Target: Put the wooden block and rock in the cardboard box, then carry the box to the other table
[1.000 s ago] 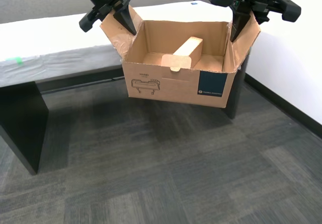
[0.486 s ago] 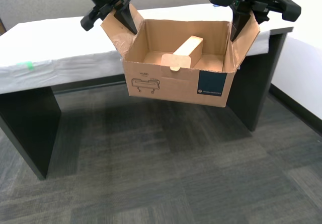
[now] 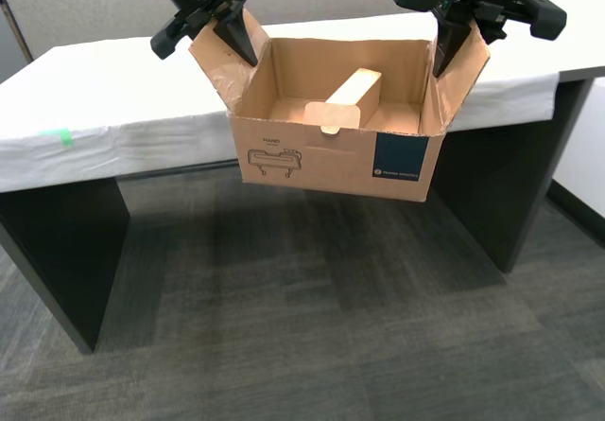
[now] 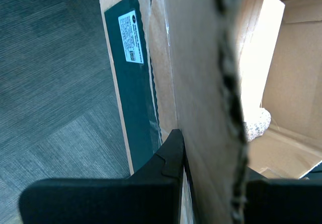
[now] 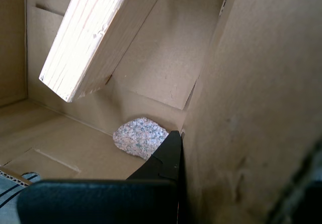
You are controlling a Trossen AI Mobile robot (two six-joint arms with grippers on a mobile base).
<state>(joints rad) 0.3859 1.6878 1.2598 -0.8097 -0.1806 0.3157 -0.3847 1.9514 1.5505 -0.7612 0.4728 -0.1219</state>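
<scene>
Currently my first pincer (image 3: 238, 35) and my second pincer (image 3: 452, 43) each clamp a side flap of the cardboard box (image 3: 331, 161), which hangs between them with the wooden block (image 3: 345, 99) and rock (image 5: 140, 136) inside. Thin flaps could tear, spilling everything short of the cloth-draped surface (image 3: 104, 109) beyond.

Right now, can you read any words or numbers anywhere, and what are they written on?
"HAND": printed above the small line drawing on the front of the cardboard box.
Dark green label on the box front: pale print, too small to read.
White sticker on that green label, in the second wrist view: tiny print and a code square, too blurred to read.
Nothing else carries writing.
</scene>
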